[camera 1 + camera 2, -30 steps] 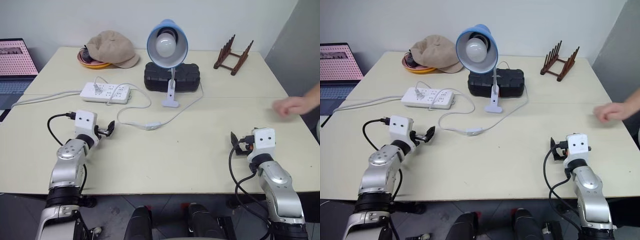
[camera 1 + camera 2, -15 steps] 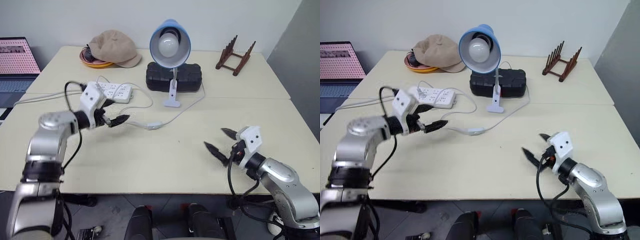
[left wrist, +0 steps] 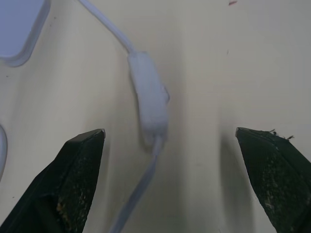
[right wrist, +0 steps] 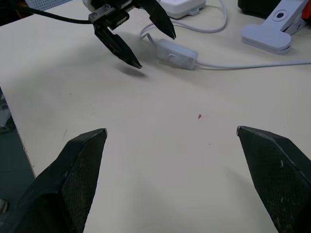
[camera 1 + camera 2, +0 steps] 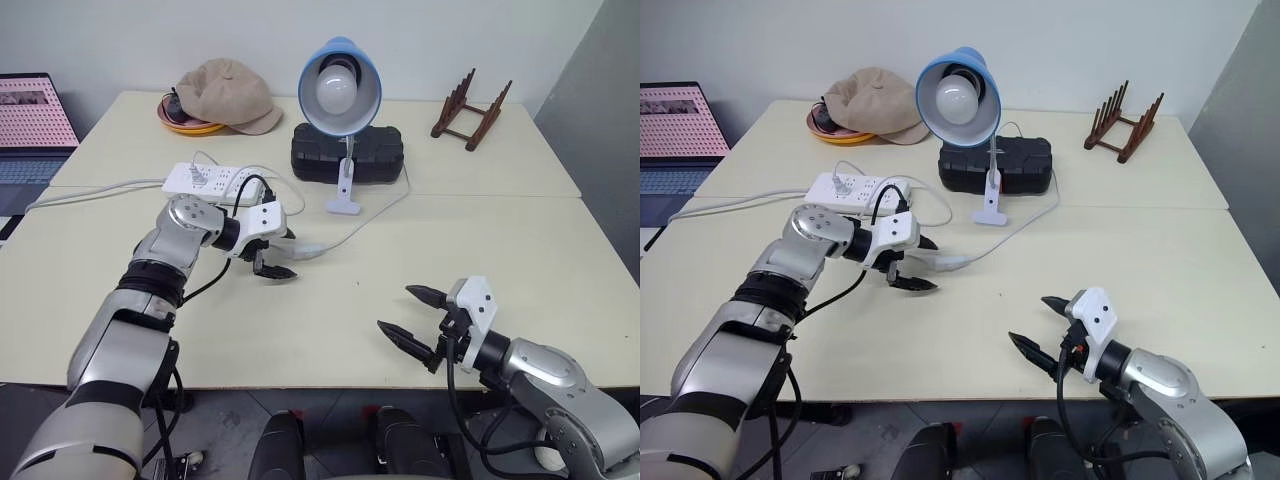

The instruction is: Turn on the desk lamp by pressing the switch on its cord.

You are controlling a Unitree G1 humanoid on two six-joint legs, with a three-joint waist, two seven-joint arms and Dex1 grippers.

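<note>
While spread wide and empty, left gripper (image 5: 281, 253) hangs just over the switch (image 5: 308, 249), one finger on each side, touching nothing – seen in the left wrist view with the switch (image 3: 149, 101) lying between the black fingers (image 3: 77, 179). Right gripper (image 5: 415, 318) equally wide open, holding nothing, low over bare table (image 5: 520, 240) near the front edge.

Against a second ago: left gripper swung in from the left side of the table to the switch and turned downward; right gripper drawn in toward the middle and back toward the front edge; person's hand at the right edge gone.

Cord (image 5: 370, 214) runs from the switch up to the lamp (image 5: 340, 95), bulb unlit, clip base just beside a black box (image 5: 348, 153). Power strip (image 5: 212, 180) close behind the left gripper – little room there. Broad open tabletop to the right of the switch and between the two grippers.
</note>
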